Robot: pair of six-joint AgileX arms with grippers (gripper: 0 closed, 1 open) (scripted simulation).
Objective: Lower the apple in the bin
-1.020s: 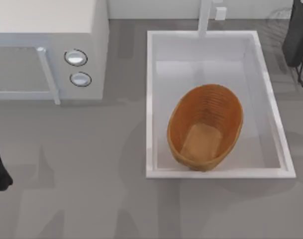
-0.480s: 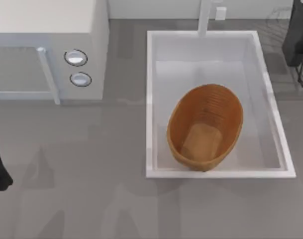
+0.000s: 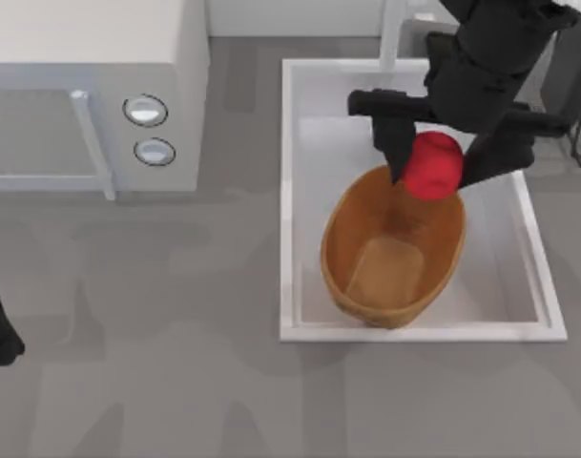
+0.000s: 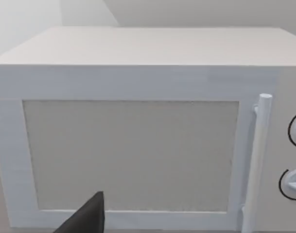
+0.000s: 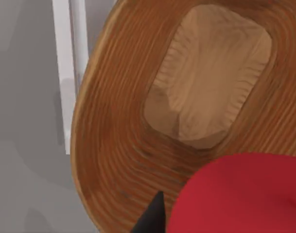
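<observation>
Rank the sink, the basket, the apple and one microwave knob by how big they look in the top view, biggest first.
1. Sink
2. Basket
3. Apple, held by the right gripper above the basket's far end, so nearer the camera and looking somewhat larger than it is
4. Microwave knob

The left arm sits parked at the table's left edge.

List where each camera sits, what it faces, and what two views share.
Top view: overhead, looking down on the microwave, sink, basket; right gripper holds the apple; left arm parked at the table's left.
Left wrist view: faces the microwave door.
Right wrist view: above the basket.
Top and right wrist views share basket and apple.
</observation>
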